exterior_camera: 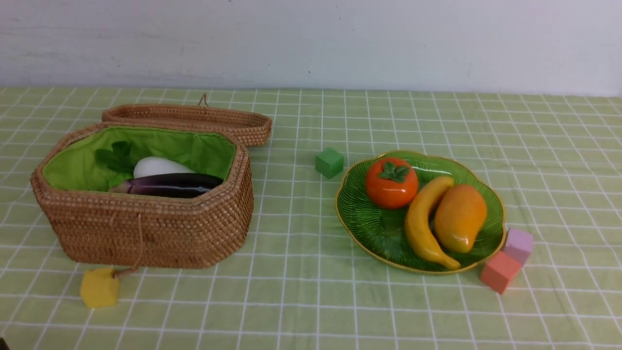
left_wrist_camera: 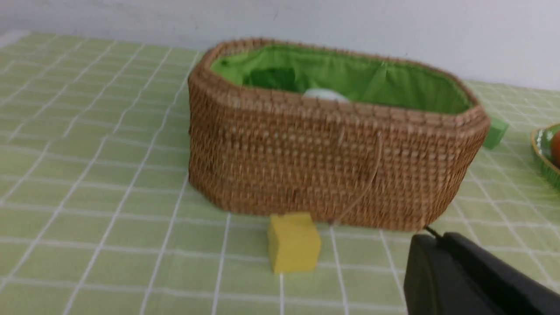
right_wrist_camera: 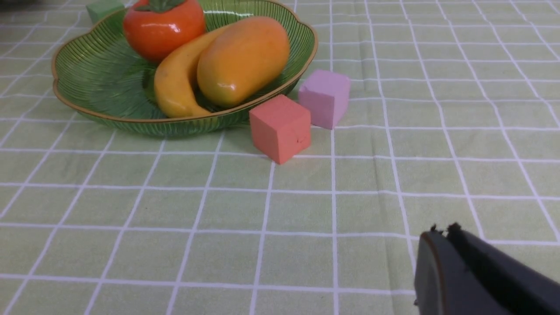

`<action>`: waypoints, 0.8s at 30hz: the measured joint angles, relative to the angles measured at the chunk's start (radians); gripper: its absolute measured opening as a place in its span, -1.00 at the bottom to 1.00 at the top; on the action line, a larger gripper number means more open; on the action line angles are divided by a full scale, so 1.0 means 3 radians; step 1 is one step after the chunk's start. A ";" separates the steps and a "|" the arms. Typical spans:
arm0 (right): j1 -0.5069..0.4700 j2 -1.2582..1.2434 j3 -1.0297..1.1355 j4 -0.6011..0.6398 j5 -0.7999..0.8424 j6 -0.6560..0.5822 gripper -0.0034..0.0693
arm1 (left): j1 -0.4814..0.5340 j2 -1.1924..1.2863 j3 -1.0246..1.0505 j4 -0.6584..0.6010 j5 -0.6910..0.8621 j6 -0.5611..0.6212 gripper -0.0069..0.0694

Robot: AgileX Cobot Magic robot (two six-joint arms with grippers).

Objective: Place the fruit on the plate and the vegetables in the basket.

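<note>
The fruit lies on the green plate (exterior_camera: 369, 223) at the right: a persimmon (exterior_camera: 391, 183), a banana (exterior_camera: 423, 223) and a mango (exterior_camera: 459, 218). In the right wrist view the plate (right_wrist_camera: 100, 83) holds the same persimmon (right_wrist_camera: 164, 30), banana (right_wrist_camera: 175, 83) and mango (right_wrist_camera: 243, 59). The woven basket (exterior_camera: 155, 228) at the left holds a white radish (exterior_camera: 158, 166) and a purple eggplant (exterior_camera: 172, 184). My left gripper (left_wrist_camera: 437, 238) is shut and empty, near the basket (left_wrist_camera: 332, 166). Well short of the plate, my right gripper (right_wrist_camera: 442, 234) is barely open and empty too. Neither arm shows in the front view.
The basket's lid (exterior_camera: 194, 121) lies open behind it. A yellow cube (exterior_camera: 99, 288) sits at the basket's front, a green cube (exterior_camera: 329, 162) between basket and plate. A salmon cube (exterior_camera: 500, 271) and a pink cube (exterior_camera: 518, 244) rest against the plate's near right rim.
</note>
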 joint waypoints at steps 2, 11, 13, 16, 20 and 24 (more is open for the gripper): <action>0.0000 0.0000 0.0000 0.0000 0.0000 0.0000 -0.85 | 0.0003 0.0000 0.0077 -0.0011 0.0249 -0.0126 -0.85; 0.0000 0.0000 0.0000 0.0000 0.0000 0.0000 -0.82 | 0.0003 0.0000 0.0099 -0.0002 0.0436 -0.0251 -0.85; 0.0000 0.0000 0.0000 0.0000 0.0000 0.0000 -0.82 | 0.0003 0.0000 0.0099 -0.0001 0.0436 -0.0251 -0.85; 0.0000 0.0000 0.0000 0.0000 0.0000 0.0000 -0.81 | 0.0003 0.0000 0.0099 -0.0001 0.0433 -0.0259 -0.85; 0.0000 0.0000 0.0000 0.0000 0.0000 0.0000 -0.79 | 0.0003 0.0000 0.0099 -0.0001 0.0430 -0.0259 -0.85; 0.0000 0.0000 0.0000 0.0000 0.0000 0.0000 -0.79 | 0.0003 0.0000 0.0099 -0.0001 0.0430 -0.0261 -0.85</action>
